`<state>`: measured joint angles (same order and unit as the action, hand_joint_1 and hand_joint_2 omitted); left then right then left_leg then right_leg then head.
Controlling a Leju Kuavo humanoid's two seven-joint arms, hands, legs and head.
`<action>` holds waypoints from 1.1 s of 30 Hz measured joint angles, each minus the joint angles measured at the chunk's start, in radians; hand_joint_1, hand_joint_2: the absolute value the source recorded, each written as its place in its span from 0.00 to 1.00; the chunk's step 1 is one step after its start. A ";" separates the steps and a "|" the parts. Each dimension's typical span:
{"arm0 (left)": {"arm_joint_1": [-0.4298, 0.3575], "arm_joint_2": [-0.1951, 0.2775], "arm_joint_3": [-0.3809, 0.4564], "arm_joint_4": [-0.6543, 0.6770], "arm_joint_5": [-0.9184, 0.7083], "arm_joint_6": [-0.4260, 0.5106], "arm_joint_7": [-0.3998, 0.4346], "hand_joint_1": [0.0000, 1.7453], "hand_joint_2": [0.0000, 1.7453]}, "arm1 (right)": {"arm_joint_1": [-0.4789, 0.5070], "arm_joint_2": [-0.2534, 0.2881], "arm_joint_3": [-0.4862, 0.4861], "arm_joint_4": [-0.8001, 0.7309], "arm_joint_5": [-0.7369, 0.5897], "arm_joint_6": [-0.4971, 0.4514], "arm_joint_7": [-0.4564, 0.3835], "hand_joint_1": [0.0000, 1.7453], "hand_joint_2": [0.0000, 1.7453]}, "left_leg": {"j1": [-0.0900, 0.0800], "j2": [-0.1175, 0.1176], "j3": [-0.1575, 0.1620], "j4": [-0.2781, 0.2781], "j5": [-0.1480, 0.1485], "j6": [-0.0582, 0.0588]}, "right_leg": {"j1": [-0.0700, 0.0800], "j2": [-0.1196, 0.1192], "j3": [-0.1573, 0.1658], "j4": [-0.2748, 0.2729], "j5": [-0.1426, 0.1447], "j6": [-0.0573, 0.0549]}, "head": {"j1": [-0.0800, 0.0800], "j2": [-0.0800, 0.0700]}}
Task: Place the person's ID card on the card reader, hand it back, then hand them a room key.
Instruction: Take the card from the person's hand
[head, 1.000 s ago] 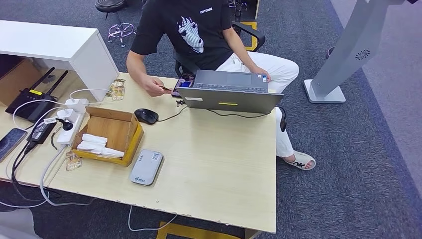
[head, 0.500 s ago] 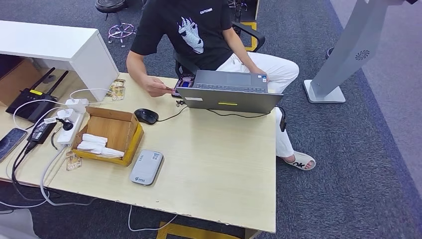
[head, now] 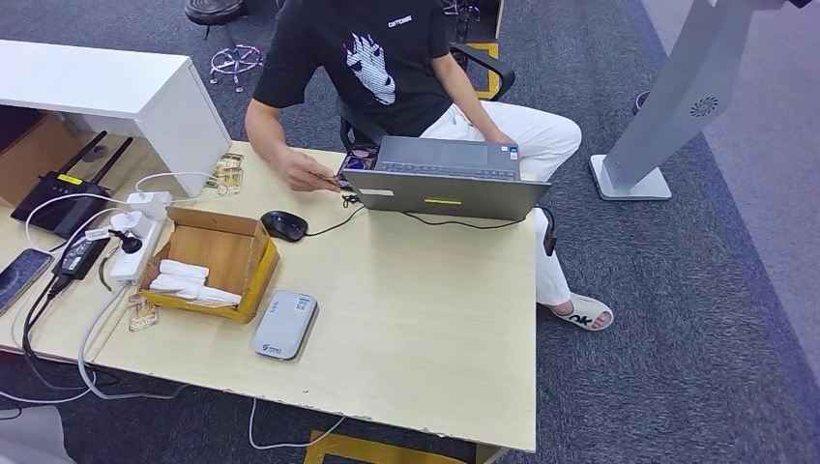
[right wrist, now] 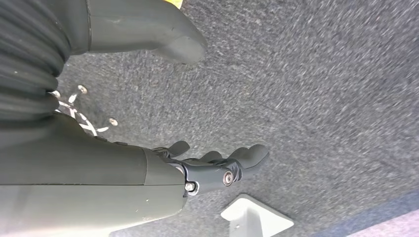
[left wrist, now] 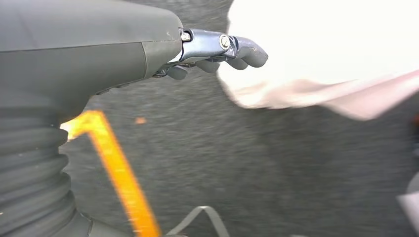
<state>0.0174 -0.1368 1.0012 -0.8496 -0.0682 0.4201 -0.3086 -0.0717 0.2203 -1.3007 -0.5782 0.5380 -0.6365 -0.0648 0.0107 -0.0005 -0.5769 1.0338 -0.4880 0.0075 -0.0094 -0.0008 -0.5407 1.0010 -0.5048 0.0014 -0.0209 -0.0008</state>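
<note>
The left robot hand (left wrist: 217, 52) hangs over grey carpet, its fingers held open with nothing in them. The right robot hand (right wrist: 217, 165) also hangs above carpet, fingers apart and empty, thumb (right wrist: 173, 44) held away from them.

The wrist views show carpet, an orange bar (left wrist: 118, 173) and a pale blurred surface beside the left fingers. The head view shows the desk (head: 425, 319) instead. There a seated person pinches the ID card (head: 329, 178) in one hand (head: 307, 172) at the far edge, just beside the open laptop (head: 445, 184). The grey card reader (head: 284, 325) lies flat near the front edge, next to a cardboard box (head: 208, 261) holding white room keys (head: 186, 280). A black mouse (head: 284, 225) sits between box and laptop. A power strip (head: 135, 237), a router (head: 68, 193) and cables crowd the left end.
</note>
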 joint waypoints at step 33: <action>0.175 -0.056 -0.140 -1.102 -0.069 -0.293 -0.192 0.00 1.00 | -0.013 0.025 -0.103 0.096 0.209 -0.018 0.021 0.00 1.00 | 0.000 0.001 0.002 0.000 0.000 0.000 | 0.000 0.000 0.000 0.000 0.000 0.000 | 0.000 0.000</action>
<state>0.1925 -0.1930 0.8613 -1.9514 -0.1370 0.1269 -0.5001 -0.0849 0.2453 -1.4034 -0.4819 0.7472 -0.6545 -0.0433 0.0108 0.0001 -0.5752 1.0338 -0.4879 0.0073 -0.0093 -0.0004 -0.5409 1.0010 -0.5048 0.0012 -0.0207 -0.0008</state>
